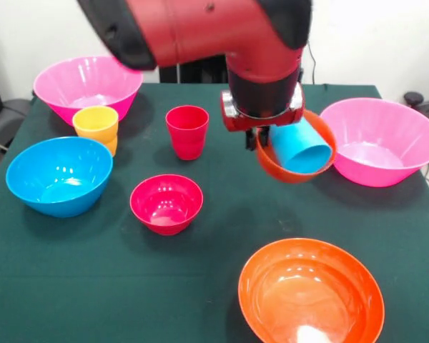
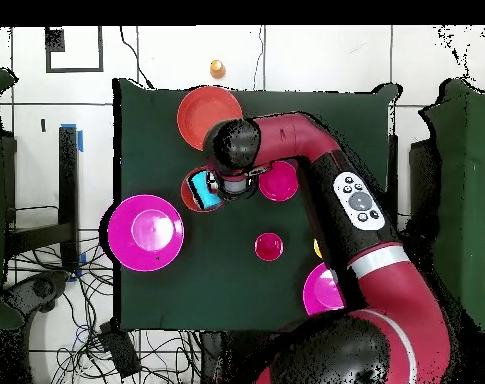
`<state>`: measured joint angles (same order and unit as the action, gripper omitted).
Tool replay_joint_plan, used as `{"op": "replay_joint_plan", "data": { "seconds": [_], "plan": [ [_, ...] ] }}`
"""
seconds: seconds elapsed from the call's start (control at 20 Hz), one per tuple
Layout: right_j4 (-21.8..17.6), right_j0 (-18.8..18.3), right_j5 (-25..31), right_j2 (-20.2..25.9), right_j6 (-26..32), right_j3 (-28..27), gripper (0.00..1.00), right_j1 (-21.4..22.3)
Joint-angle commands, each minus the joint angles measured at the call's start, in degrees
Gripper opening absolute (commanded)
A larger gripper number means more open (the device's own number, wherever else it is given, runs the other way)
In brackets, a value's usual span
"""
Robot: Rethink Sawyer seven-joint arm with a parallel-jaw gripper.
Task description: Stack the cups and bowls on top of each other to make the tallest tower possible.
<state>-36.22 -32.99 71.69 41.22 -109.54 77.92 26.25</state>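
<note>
My gripper is shut on the left rim of the small orange bowl, which hangs tilted just above the table. The blue cup lies on its side inside that bowl. In the overhead view the gripper sits over the rim of the bowl, beside the blue cup. The red cup stands upright to the left. The yellow cup sits on the table. The small crimson bowl is at the middle front.
One pink bowl stands at the back left and another at the right, right next to the held bowl. The blue bowl is at the left. The wide orange bowl is at the front right.
</note>
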Motion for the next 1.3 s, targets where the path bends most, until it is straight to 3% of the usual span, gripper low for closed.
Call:
{"op": "replay_joint_plan", "data": {
  "seconds": [0.05,0.3,0.4,0.5,0.6,0.9,1.1,1.15,1.3],
  "plan": [
    [-10.0,3.4,-8.0,-5.0,4.0,-0.4,0.0,8.8],
    [-12.7,4.5,-18.2,-6.8,-4.3,3.1,0.0,11.5],
    [-12.0,5.0,-23.0,-7.8,-9.1,5.2,0.0,12.0],
    [-8.5,4.9,-27.3,-8.6,-14.4,7.7,0.0,11.6],
    [-7.2,5.3,-30.4,-9.6,-15.8,8.8,0.0,12.2],
    [0.5,7.0,-22.7,-12.9,-12.6,11.3,0.0,15.8],
    [5.8,5.8,-18.6,-12.9,-8.6,14.0,0.0,16.3],
    [6.2,5.9,-16.4,-13.5,-6.6,14.6,0.0,16.4],
    [5.7,6.4,-17.9,-14.8,-6.4,16.6,0.0,16.9]
  ]
}}
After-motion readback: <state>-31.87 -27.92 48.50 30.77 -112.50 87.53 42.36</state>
